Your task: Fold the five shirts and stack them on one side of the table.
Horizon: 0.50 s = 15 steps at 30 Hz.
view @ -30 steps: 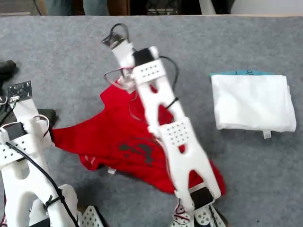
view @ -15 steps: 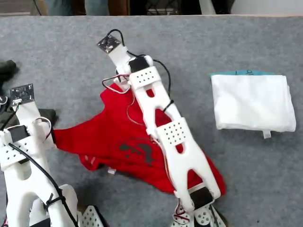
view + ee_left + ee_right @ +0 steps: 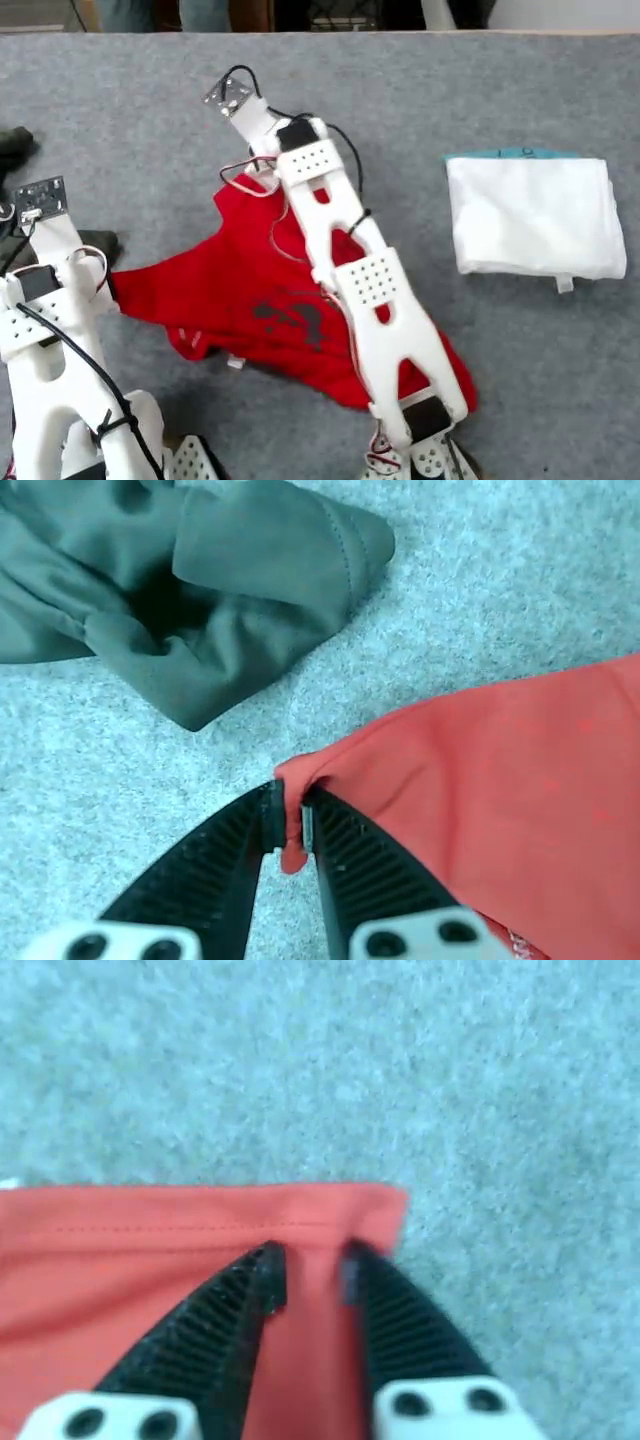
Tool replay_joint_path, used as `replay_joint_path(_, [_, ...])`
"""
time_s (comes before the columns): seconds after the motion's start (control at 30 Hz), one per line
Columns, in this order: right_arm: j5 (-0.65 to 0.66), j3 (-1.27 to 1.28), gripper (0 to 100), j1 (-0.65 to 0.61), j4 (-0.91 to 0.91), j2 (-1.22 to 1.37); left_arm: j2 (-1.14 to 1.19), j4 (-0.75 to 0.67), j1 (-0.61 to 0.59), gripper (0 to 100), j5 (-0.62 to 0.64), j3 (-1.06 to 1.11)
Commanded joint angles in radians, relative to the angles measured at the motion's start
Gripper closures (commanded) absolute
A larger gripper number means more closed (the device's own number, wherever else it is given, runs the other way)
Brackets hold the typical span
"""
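Left gripper: I see my left gripper (image 3: 290, 825) low near the left edge of the table (image 3: 150, 100). Its jaws are clamped tight on a pointed corner of the red shirt (image 3: 250, 290), and a nub of red cloth is pinched between the ribbed pads.

Red shirt: it's spread loose and rumpled across the middle of the table, toward the near edge. The dark print faces up, and one point stretches out to the left, where I've got it.

Grey shirt: a crumpled dark grey shirt (image 3: 200, 600) sits at the left edge, just beyond my left gripper. It's close to the red corner but not touching it.

Right gripper: my right arm lies across the red shirt, and the right gripper (image 3: 310, 1265) is down at the shirt's far corner. The jaws are parted a little, with the tips on the cloth just inside the stitched hem and flat red fabric showing in the gap.

White stack: a folded white pile (image 3: 530, 215) rests by the right edge, well apart from the red shirt. A teal strip (image 3: 510, 153) peeks out along its far side.
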Motion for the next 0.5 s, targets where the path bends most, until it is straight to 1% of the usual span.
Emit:
replay_joint_path(0.0, [0.032, 0.002, 98.4, 0.005, -0.009, -0.065, -0.021, -0.011, 0.002, 97, 0.008, 0.001])
replay_joint_path(0.23, [0.032, -0.024, 98.5, 0.021, -0.008, -0.074, -0.021, -0.008, 0.001, 97, 0.008, 0.001])
replay_joint_path(0.33, [0.017, -0.111, 98.5, 0.026, 0.041, -0.087, -0.021, -0.011, 0.001, 97, 0.008, -0.007])
replay_joint_path(0.47, [-0.023, -0.303, 98.5, 0.029, 0.149, -0.113, -0.021, -0.003, 0.008, 97, 0.009, -0.048])
